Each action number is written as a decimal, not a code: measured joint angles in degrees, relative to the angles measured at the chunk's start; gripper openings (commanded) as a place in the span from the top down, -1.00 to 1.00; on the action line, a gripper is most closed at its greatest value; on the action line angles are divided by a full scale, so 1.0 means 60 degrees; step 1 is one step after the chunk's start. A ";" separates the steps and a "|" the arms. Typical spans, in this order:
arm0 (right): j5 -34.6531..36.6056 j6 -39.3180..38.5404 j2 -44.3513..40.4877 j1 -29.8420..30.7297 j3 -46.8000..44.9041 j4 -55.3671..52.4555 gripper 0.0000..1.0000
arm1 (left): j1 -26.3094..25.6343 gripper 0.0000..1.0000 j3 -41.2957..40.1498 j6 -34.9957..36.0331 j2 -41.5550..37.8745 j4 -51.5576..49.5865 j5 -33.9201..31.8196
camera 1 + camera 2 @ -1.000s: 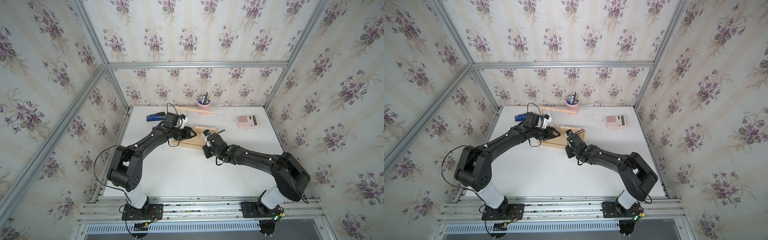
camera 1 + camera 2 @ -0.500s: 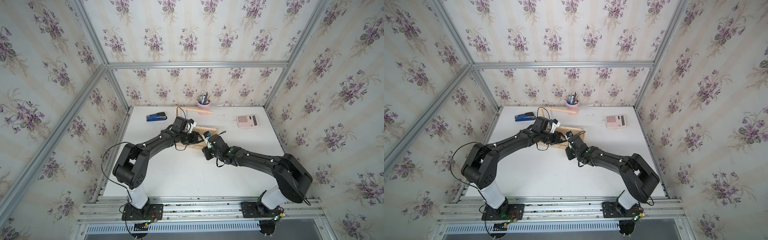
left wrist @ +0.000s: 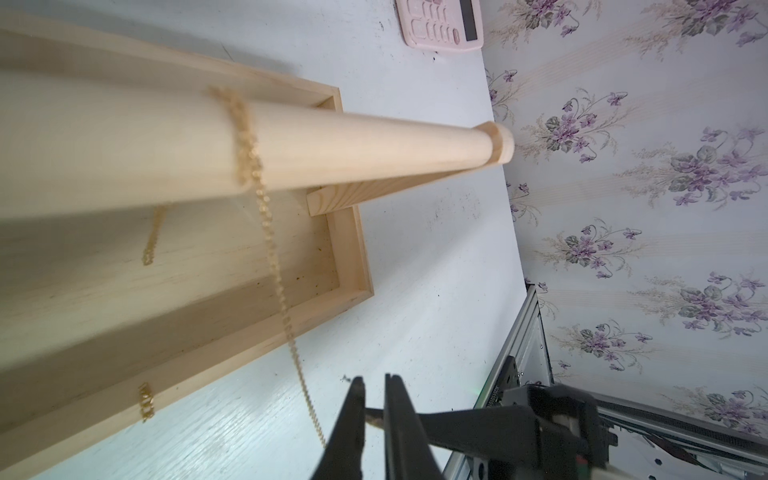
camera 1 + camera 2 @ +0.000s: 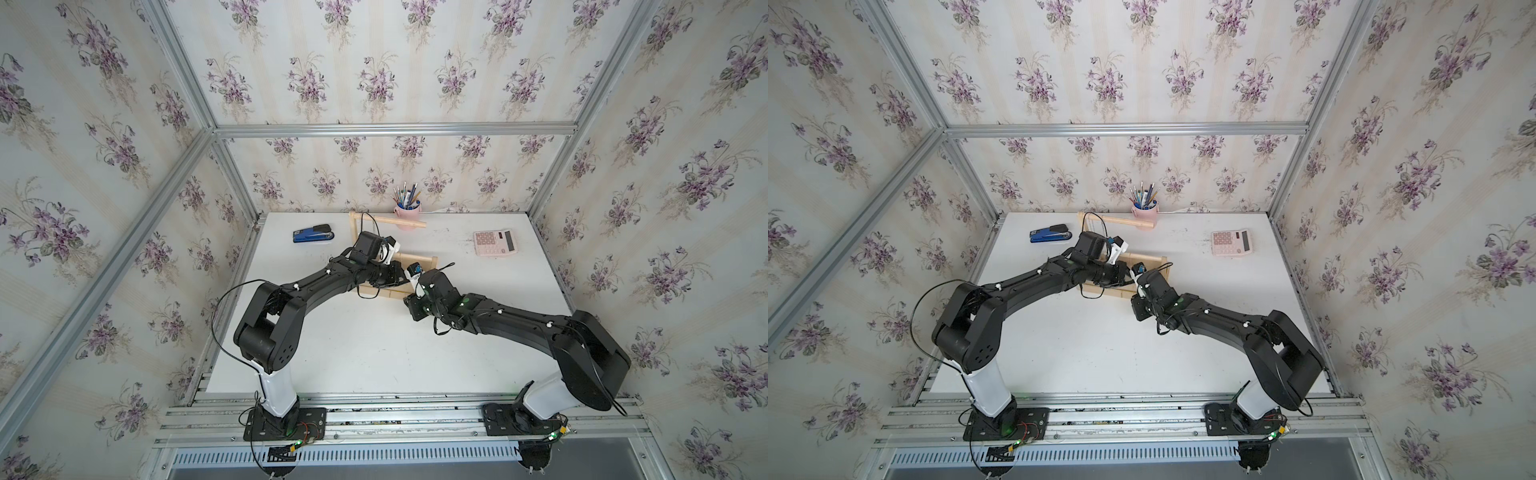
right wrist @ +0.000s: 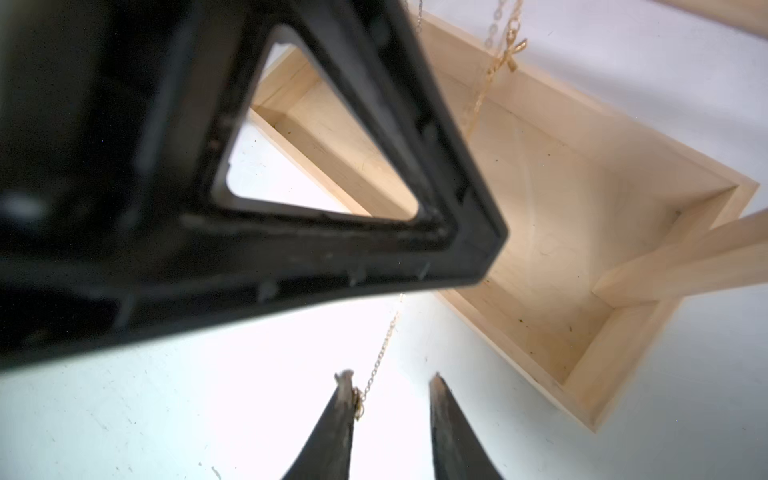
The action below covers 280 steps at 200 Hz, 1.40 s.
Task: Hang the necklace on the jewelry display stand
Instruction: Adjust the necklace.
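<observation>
The necklace (image 3: pixel 270 245) already lies over the bar (image 3: pixel 374 145) of the stand (image 4: pixel 428 261), so by my reading the hanging is nearly done and the step in hand is the letting-go. On one side of the bar a short length drops over the tray (image 3: pixel 353 253). On the other side the chain slants out past the tray's rim to the tools, above the desk (image 4: pixel 374 353), rather than hanging plumb. The right tool (image 5: pixel 390 376) stands partly open and clamps nothing, yet the chain's end clings to the inner face of one finger (image 5: pixel 338 415). The left tool (image 3: pixel 374 380), just beside the stand, is closed to a slit. The chain passes behind it, and I cannot tell whether it pinches a link. The next move, I judge, calls for freeing that end and backing both tools off gently, without dragging the chain along the bar. The tray holds nothing loose that I can see. Behind the stand a pink cup (image 4: pixel 407 214) holds pens (image 4: pixel 405 195).
</observation>
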 measured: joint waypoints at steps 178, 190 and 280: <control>0.0233 -0.0036 -0.2051 -0.0018 0.0339 -0.0127 0.29 | -0.0062 1.00 0.2823 0.0790 -0.0929 -0.2565 -0.0670; 0.0266 -0.0036 -0.2186 -0.0040 0.0335 -0.0160 0.31 | -0.0062 1.00 0.2998 0.0849 -0.0947 -0.2725 -0.0718; 0.0197 -0.0033 -0.3034 -0.0229 0.0444 -0.0324 0.34 | 0.0342 0.00 0.2721 0.0506 -0.1060 -0.3056 -0.0594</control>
